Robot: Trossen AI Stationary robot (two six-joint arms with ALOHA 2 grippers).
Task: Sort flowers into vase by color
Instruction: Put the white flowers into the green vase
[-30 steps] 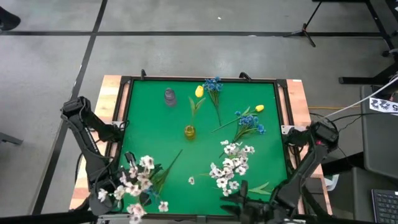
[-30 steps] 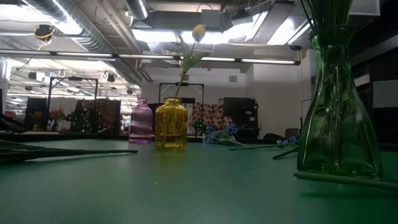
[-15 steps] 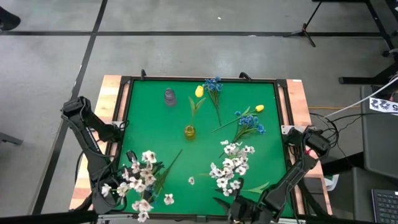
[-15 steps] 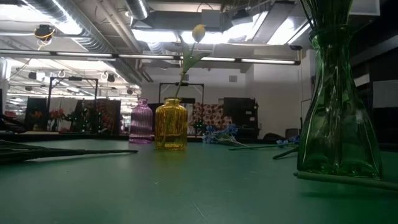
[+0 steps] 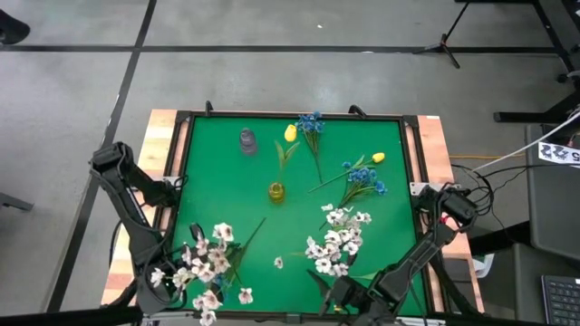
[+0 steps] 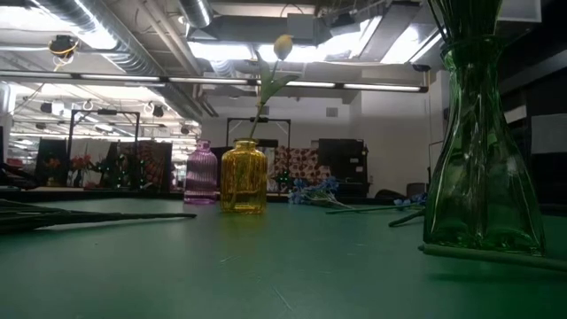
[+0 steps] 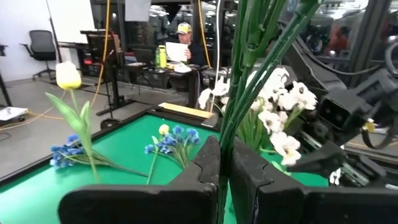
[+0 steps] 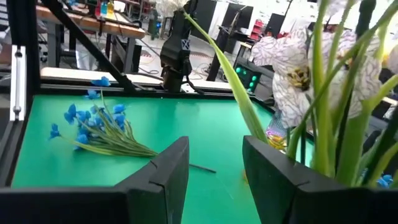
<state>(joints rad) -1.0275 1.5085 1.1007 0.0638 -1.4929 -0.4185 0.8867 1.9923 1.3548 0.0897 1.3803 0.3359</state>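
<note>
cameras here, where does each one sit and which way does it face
High view: overhead, straight down on the green table; both arms show.
Low view: at table height, facing the room past the yellow vase; no arm shows.
Left wrist view: behind the left claw, shut on white flowers.
Right wrist view: behind the open right claw, facing blue flowers.
Shared: high and low both show the yellow vase.

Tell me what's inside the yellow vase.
The yellow vase holds one yellow tulip; its green stem rises from the neck. How far the stem reaches down inside cannot be seen through the tinted glass.
</note>
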